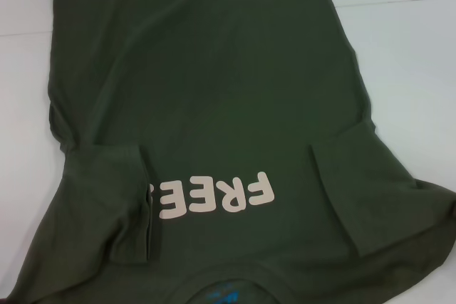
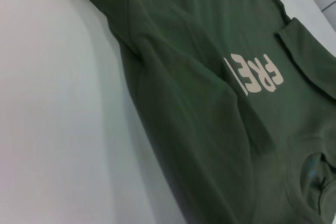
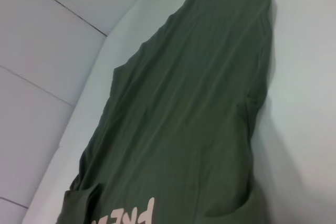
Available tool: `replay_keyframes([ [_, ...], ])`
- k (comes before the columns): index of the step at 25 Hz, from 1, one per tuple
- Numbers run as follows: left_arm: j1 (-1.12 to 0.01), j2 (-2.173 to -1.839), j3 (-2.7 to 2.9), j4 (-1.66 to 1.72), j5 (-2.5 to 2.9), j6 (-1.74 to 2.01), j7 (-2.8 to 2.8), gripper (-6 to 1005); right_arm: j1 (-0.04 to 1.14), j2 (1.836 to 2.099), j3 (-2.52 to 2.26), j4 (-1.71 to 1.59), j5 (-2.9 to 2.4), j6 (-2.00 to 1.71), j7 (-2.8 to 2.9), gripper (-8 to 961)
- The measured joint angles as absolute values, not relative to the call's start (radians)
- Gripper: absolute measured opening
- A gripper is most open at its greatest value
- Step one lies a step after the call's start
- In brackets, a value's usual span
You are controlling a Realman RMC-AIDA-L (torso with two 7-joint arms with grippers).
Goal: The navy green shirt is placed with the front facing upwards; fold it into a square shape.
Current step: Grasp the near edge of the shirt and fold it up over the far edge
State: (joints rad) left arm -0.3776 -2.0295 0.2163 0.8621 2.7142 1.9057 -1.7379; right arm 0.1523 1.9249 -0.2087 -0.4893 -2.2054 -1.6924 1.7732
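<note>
The table (image 1: 413, 55) is white and smooth. In the right wrist view, a white wall (image 3: 37, 77) with thin dark lines stands behind it. The shirt (image 1: 214, 83) lies flat on the table, front up, collar toward the robot. Both sleeves are folded in, and the left one covers part of the pale letters (image 1: 221, 194). The collar is cut off at the picture's edge. No gripper shows in any view, so nothing can be placed from one, and I cannot tell if they are open or closed.
</note>
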Motion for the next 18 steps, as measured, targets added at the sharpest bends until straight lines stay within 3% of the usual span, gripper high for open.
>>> replay_keyframes([
  [18, -0.380, -2.029, 0.213, 0.855, 2.709, 1.916, -1.727, 27, 0.123, 1.924, -0.186, -0.489, -2.203, -1.735, 1.746, 12],
])
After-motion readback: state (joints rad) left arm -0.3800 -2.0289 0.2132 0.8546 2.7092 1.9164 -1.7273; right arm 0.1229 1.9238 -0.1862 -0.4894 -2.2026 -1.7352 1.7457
